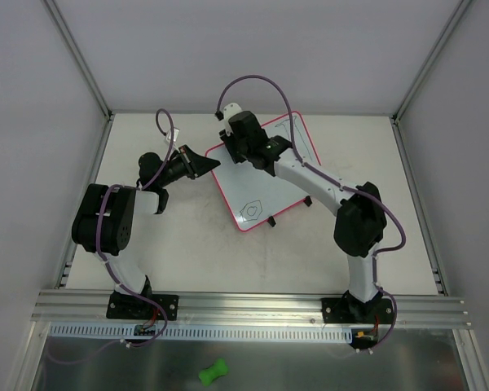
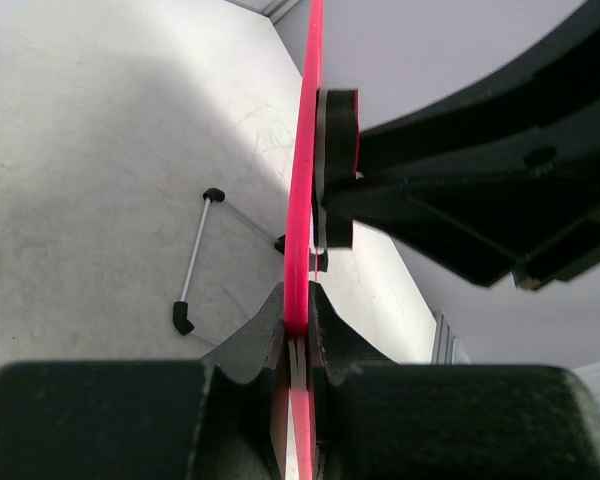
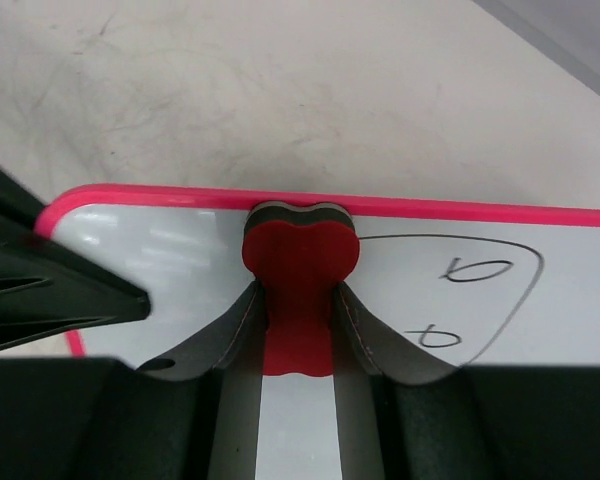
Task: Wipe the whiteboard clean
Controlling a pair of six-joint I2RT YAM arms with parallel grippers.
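Note:
The whiteboard [image 1: 270, 189], white with a pink-red frame, lies turned at an angle mid-table. It carries a dark hexagon doodle [image 1: 252, 210] near its front corner and a curved outline with small loops [image 3: 480, 290] farther back. My left gripper [image 1: 209, 163] is shut on the board's left edge; in the left wrist view the pink frame [image 2: 302, 190] runs straight between the jaws [image 2: 298, 318]. My right gripper [image 1: 244, 151] is shut on a red bone-shaped eraser [image 3: 300, 268], whose head rests on the whiteboard [image 3: 160, 250] by its far frame.
A wire foot with black tips [image 2: 194, 256] sticks out under the board. A green bone-shaped piece [image 1: 213, 372] lies below the aluminium rail [image 1: 253, 305] at the near edge. Frame posts and grey walls close in the table on the left, right and back.

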